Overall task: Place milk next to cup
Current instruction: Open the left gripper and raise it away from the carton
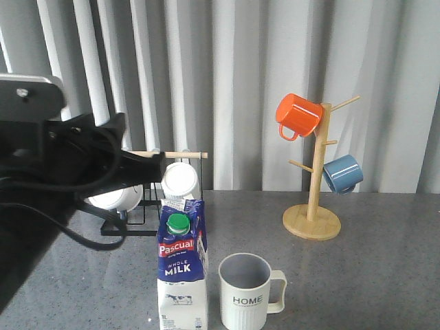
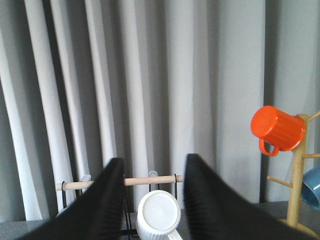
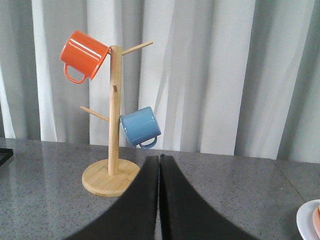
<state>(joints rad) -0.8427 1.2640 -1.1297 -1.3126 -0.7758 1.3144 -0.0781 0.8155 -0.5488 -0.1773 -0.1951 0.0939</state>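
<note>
Tall blue-and-white Pascual milk carton with green cap [image 1: 182, 271] upright on grey speckled tabletop [image 1: 371, 275], just left of ribbed pale grey HOME mug [image 1: 245, 291], not touching; left gripper [image 2: 152, 197] raised, jaws open, empty; right gripper [image 3: 159, 192] jaws closed, empty

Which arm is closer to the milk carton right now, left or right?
Left. The left arm reaches over the table high up and to the left of the milk carton, jaws open. The right arm is not in the front view, so its distance cannot be judged; its jaws are shut, facing the wooden mug tree.

front view forward, wrists seemingly curtainward, sharing mug tree [image 1: 313, 199]
</note>
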